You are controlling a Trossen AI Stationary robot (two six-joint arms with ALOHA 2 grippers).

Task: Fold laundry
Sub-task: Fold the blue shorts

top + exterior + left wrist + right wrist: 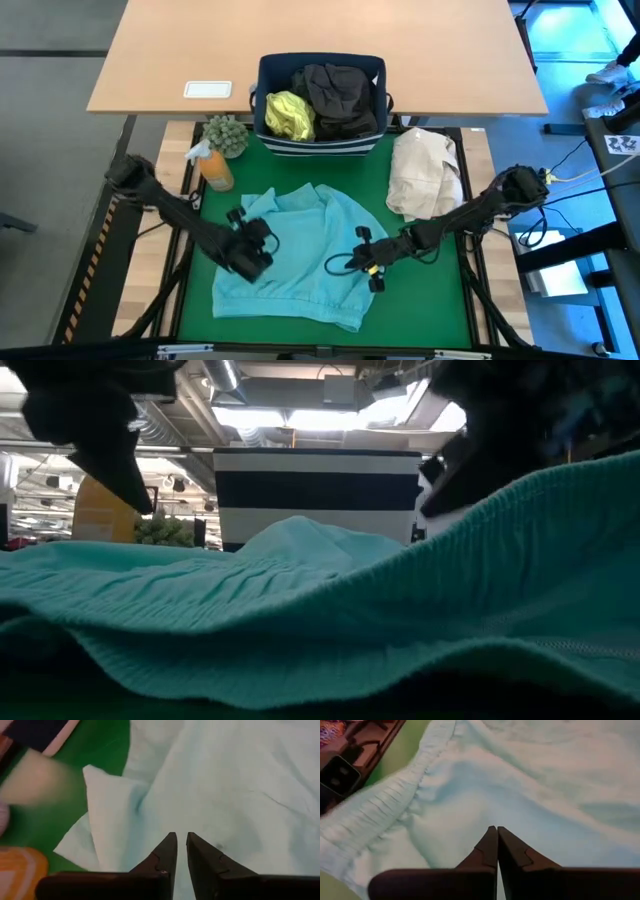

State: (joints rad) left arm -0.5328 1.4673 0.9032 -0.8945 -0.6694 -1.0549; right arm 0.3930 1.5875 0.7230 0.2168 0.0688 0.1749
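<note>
High view, frame centre: crumpled turquoise sweatshirt (300,250) lies unfolded; my left fingers (180,851) nearly together, right fingers (497,846) pressed together, gripping nothing; more garments wait in the bin (268,75).

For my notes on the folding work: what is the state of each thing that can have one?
turquoise garment: spread on the mat, rumpled, not folded
navy bin: upright, holds yellow-green and dark clothes
cream bundle: crumpled, lying apart
left gripper: nearly shut, over the garment
right gripper: shut, over the garment

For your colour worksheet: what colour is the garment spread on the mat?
Turquoise garment, clearest in the high view.
</note>
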